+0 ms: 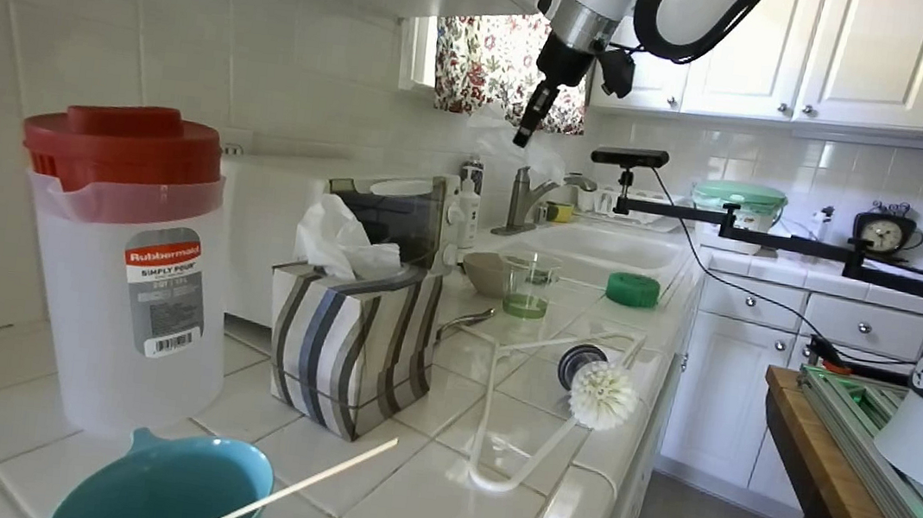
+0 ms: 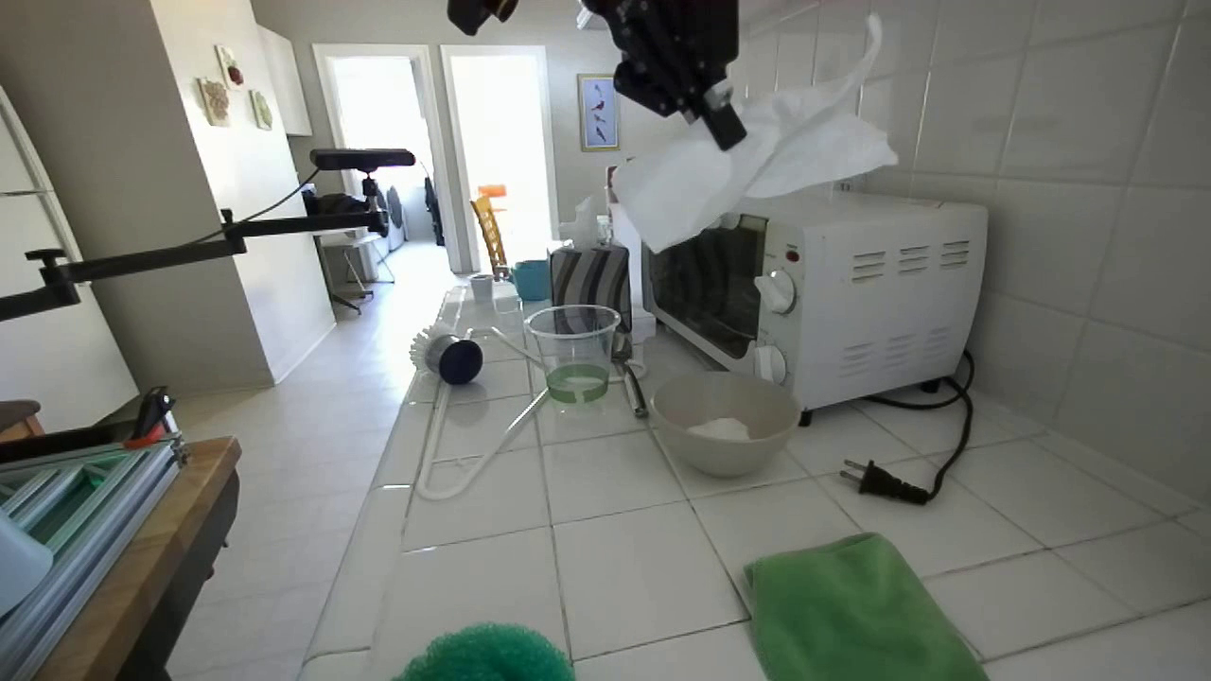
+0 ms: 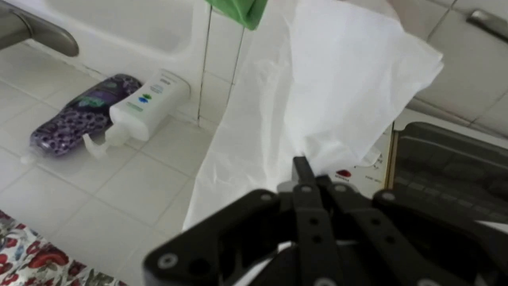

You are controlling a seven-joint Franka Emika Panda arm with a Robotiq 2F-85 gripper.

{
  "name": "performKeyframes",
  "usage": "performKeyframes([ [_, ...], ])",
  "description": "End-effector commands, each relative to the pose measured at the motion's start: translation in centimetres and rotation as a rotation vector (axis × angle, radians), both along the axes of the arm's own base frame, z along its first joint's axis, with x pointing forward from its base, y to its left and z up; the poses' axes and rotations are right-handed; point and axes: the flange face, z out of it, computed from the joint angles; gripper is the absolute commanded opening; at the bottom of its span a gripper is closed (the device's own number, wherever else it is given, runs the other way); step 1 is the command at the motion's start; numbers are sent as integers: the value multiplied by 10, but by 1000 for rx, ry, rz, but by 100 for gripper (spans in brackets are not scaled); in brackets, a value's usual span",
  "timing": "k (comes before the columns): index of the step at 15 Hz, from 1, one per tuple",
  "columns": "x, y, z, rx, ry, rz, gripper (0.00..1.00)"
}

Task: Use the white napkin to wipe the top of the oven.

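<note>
At the near edge of the counter, in an exterior view, we have a scrubber, and towards the near right corner a cloth; neither is called for. Further in, a bowl sits just beside the front corner of the oven, which stands near the right edge. We find the napkin in the air about the oven's near end, hanging from the gripper, which is pinching it. Beyond, towards the far edge, stands the box.

By our reckoning the picking-up is done and the napkin is about where we want it. The wiping looks not yet begun: the gripper is above the oven's top, though we cannot tell whether the napkin's lowest folds touch it. Left for us, we judge, is to lower the napkin, press, sweep it from near end to far, and lift away.
</note>
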Motion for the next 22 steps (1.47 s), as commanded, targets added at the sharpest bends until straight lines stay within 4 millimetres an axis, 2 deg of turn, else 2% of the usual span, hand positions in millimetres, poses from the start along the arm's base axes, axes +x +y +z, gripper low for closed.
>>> performKeyframes([
  [1,28,1,3,-3,-75,40,0],
  [4,48,9,5,0,-107,82,0],
  [6,51,19,-1,-1,-77,95,0],
  [7,37,17,-5,13,-82,77,0],
  [15,40,19,-10,3,-94,94,0],
  [22,47,46,-28,-35,-93,203,0],
])
